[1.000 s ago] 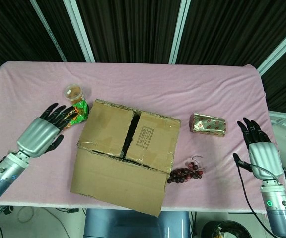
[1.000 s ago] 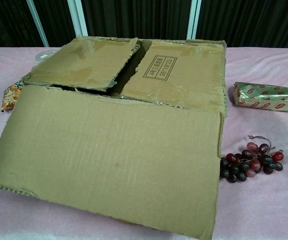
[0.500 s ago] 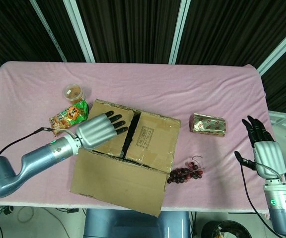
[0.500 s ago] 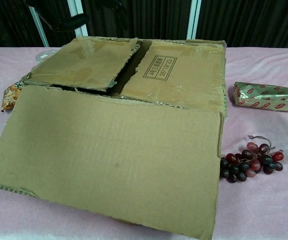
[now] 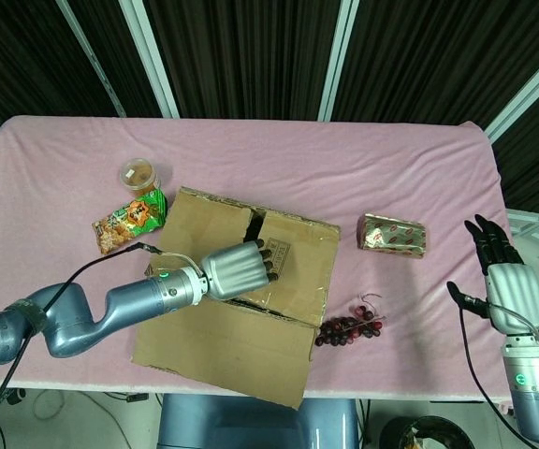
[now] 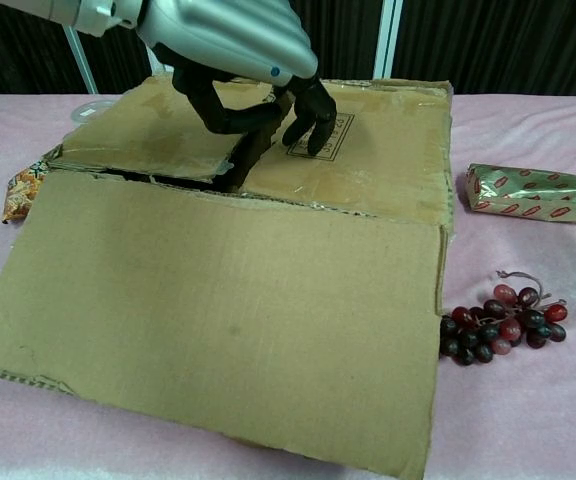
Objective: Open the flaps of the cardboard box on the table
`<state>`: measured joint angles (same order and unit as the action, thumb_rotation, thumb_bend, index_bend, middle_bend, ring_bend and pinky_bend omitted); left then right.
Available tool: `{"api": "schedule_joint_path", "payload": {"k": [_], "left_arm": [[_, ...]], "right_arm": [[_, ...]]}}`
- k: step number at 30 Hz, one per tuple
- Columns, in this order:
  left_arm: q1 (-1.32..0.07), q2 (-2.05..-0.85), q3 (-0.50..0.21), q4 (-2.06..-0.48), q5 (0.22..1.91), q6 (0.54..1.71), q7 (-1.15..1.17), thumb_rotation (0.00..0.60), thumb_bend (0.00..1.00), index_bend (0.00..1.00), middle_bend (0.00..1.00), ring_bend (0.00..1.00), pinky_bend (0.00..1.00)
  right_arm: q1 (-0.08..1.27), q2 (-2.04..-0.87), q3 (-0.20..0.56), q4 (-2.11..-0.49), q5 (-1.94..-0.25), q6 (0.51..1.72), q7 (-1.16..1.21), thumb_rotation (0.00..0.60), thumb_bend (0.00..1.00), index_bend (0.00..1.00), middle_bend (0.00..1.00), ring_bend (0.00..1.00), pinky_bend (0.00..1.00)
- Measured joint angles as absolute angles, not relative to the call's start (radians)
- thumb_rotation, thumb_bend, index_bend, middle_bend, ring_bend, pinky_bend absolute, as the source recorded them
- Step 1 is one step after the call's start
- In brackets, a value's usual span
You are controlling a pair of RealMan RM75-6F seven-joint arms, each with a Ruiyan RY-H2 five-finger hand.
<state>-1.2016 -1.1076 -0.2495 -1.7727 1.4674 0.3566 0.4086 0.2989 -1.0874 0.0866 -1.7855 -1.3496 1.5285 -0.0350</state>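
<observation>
The cardboard box (image 5: 293,281) (image 6: 388,170) lies mid-table with its long front flap (image 5: 223,341) (image 6: 218,320) folded out flat toward me. Its two inner flaps, the left one (image 5: 209,234) (image 6: 148,130) and the right one (image 5: 302,267) (image 6: 388,150), lie nearly closed with a dark gap between them. My left hand (image 5: 240,269) (image 6: 233,45) hovers over that gap, fingers bent downward and apart. Its fingertips (image 6: 313,118) touch the printed label on the right flap, and other fingers reach down at the gap. It holds nothing that I can see. My right hand (image 5: 505,281) stays open by the table's right edge, far from the box.
A bunch of dark grapes (image 5: 349,327) (image 6: 498,325) lies just right of the box. A foil-wrapped packet (image 5: 394,234) (image 6: 531,192) sits further right. A snack bag (image 5: 127,220) (image 6: 20,192) and a lidded cup (image 5: 139,175) stand left of the box.
My left arm swept right from the snack bag onto the box, and its fingers bent down at the gap between the inner flaps. The right hand drifted slightly right. The flaps have not moved.
</observation>
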Motion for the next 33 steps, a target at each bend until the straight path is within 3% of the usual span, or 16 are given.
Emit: {"api": "schedule_joint_path", "payload": {"k": [7,22,33], "left_arm": [[-1.237,-1.150,-0.218,-1.749,1.455,0.361,0.418,0.600,0.80,0.34,0.44,0.29,0.35],[-1.265,-1.142,-0.150,-1.737,1.447,0.377,0.414,0.600,0.92,0.48,0.65,0.47,0.51],[-1.273,-1.070,-0.146,-1.773,1.429,0.411,0.422,0.600,0.92,0.49,0.67,0.48,0.52]], "right_arm": [[0.286,-1.087,0.105,-1.789,-1.351,1.509,-0.028,0.600,0.33,0.00,0.00,0.00,0.24],[0.266,-1.087,0.136,-1.796,-1.362,1.486,-0.023,0.600,0.33,0.00,0.00,0.00,0.24],[0.254,-1.093,0.150,-1.799,-1.374,1.480,-0.025,0.600,0.33,0.00,0.00,0.00,0.24]]}}
